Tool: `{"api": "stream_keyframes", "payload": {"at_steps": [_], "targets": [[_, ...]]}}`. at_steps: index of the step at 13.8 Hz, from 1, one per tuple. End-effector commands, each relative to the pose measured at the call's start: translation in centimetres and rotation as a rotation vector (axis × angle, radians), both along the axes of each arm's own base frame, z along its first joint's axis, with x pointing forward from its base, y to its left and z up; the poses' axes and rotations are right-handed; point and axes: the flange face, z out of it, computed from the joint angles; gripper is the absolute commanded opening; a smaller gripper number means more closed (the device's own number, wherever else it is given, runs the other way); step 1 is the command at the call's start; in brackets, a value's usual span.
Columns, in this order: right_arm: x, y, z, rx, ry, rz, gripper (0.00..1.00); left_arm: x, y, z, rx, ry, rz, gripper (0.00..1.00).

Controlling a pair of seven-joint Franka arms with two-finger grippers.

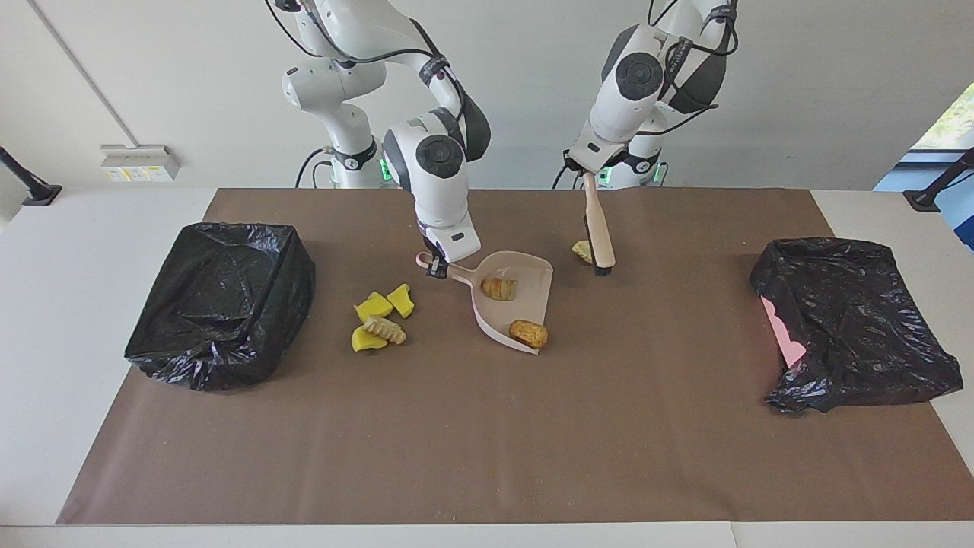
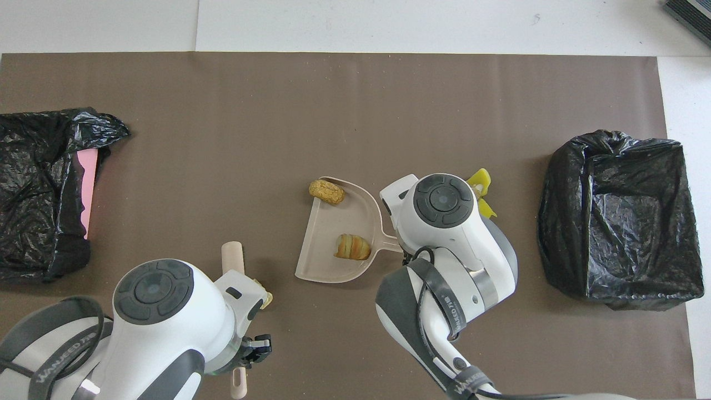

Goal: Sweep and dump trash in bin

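My right gripper is shut on the handle of the pink-beige dustpan, which rests on the brown mat. A striped bread roll lies in the pan, and a golden-brown lump sits at its lip. My left gripper is shut on the brush. The brush hangs bristles-down beside a beige trash piece. Yellow chunks and a ridged beige piece lie between the pan and the bin.
The black-bagged bin stands toward the right arm's end of the table. A crumpled black bag over something pink lies toward the left arm's end. Fine crumbs dot the brown mat.
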Motion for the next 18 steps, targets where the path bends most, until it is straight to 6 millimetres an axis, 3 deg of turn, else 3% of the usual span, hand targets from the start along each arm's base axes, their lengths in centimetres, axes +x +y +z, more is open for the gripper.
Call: {"api": "stream_keyframes", "payload": {"at_steps": [1, 5, 7, 9, 11, 13, 15, 18], "targets": [[-0.4, 0.1, -0.1, 0.011, -0.007, 0.009, 0.0, -2.4, 1.6, -1.1, 0.119, -0.023, 0.213, 0.0], [-0.4, 0.1, -0.1, 0.01, -0.01, 0.014, 0.0, -4.0, 0.6, -5.2, 0.228, -0.037, 0.423, 0.0], [-0.4, 0.1, -0.1, 0.01, -0.011, 0.014, 0.0, -4.6, -1.7, -6.6, 0.166, -0.088, 0.513, 0.0], [-0.4, 0.2, 0.0, 0.012, -0.014, 0.014, 0.0, -4.0, -4.1, -8.1, 0.113, -0.097, 0.587, 0.0], [-0.5, 0.2, -0.1, 0.011, -0.013, 0.014, 0.0, -2.9, -6.1, -10.9, 0.082, -0.116, 0.65, 0.0], [-0.5, 0.2, -0.1, 0.012, -0.014, 0.014, 0.0, -0.1, -7.0, -10.9, 0.019, -0.139, 0.705, 0.0], [-0.5, 0.2, -0.1, 0.012, -0.014, 0.014, 0.0, 2.6, -7.0, -10.5, -0.03, -0.161, 0.641, 0.0], [-0.4, 0.2, 0.0, 0.012, -0.015, 0.014, 0.0, 2.4, -7.7, -10.3, -0.116, -0.192, 0.393, 0.0]]}}
